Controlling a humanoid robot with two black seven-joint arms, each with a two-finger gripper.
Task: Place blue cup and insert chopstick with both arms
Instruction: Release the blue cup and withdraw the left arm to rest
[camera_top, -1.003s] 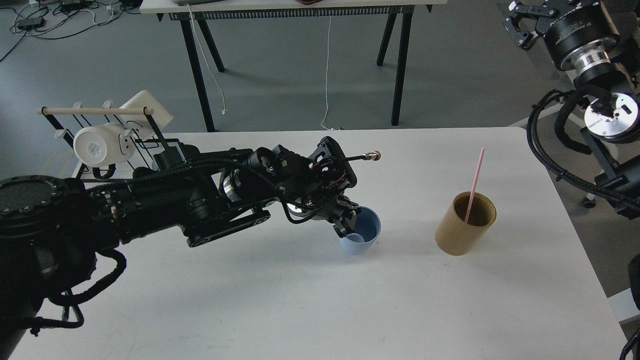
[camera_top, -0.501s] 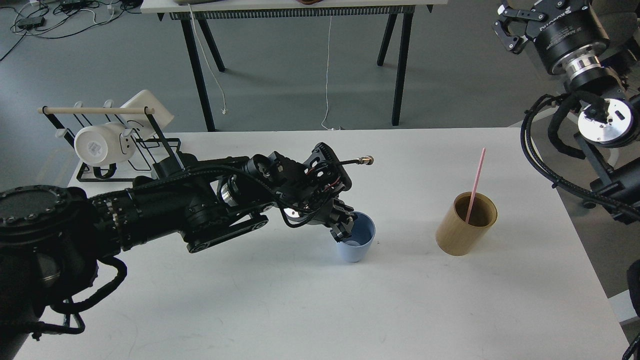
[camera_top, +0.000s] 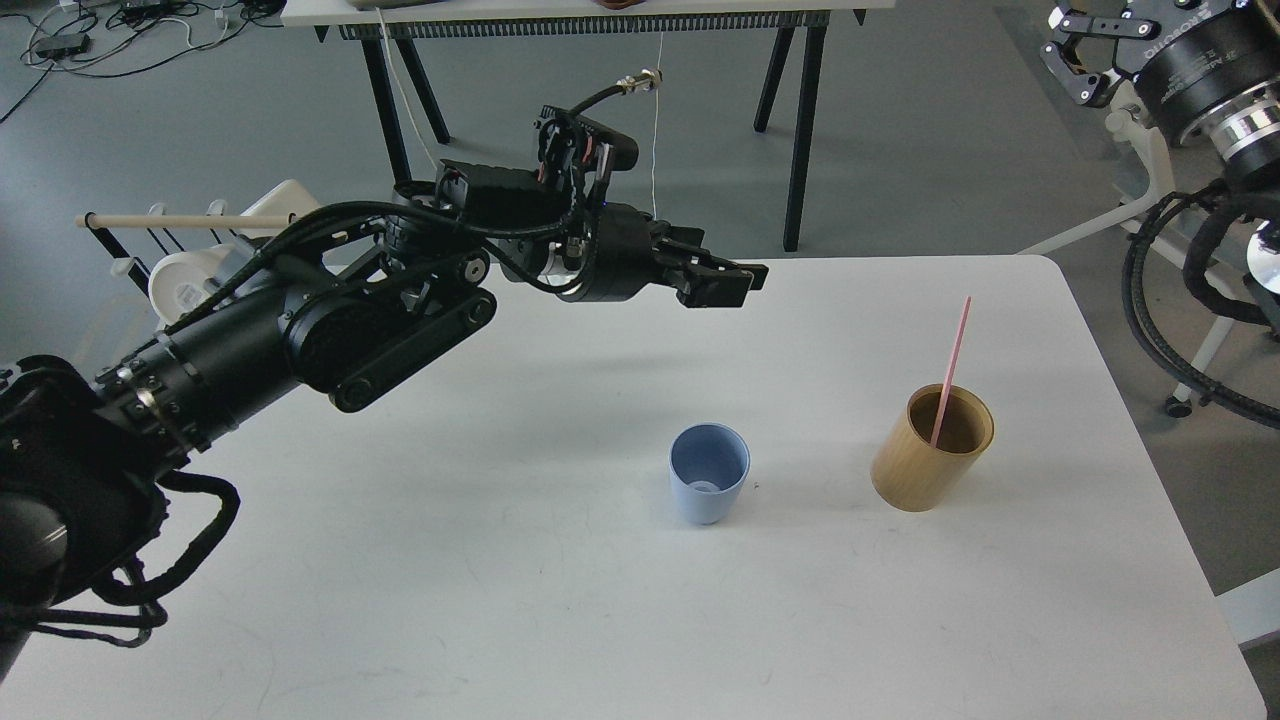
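1. Grey floor fills the background, with a second table on black legs at the far side and a white cord hanging down from it; up close, a white table (camera_top: 500, 600) takes up most of my view.
2. I see the blue cup (camera_top: 709, 486) standing upright on the table, roughly at its middle, mouth up and empty apart from a small pale patch at its bottom. Nothing touches it.
3. To the right of the cup, apart from it, stands a tan cylindrical holder (camera_top: 930, 450), leaning a little in my view.
4. The pink chopstick (camera_top: 951, 368) sits inside that holder, its lower end hidden in the opening and its upper end slanting up and to the right.
5. My left gripper (camera_top: 735, 283) hangs above the table, behind the cup and well clear of it, pointing right. It carries nothing; its dark fingers overlap, so I cannot tell whether they are spread or closed.
6. My right gripper (camera_top: 1075, 50) is at the top right corner, off the table over the floor. Its fingers look spread and hold nothing.
7. At the far left, partly behind my left arm, a black rack (camera_top: 120, 250) with a pale wooden rod carries a white mug (camera_top: 185, 285).
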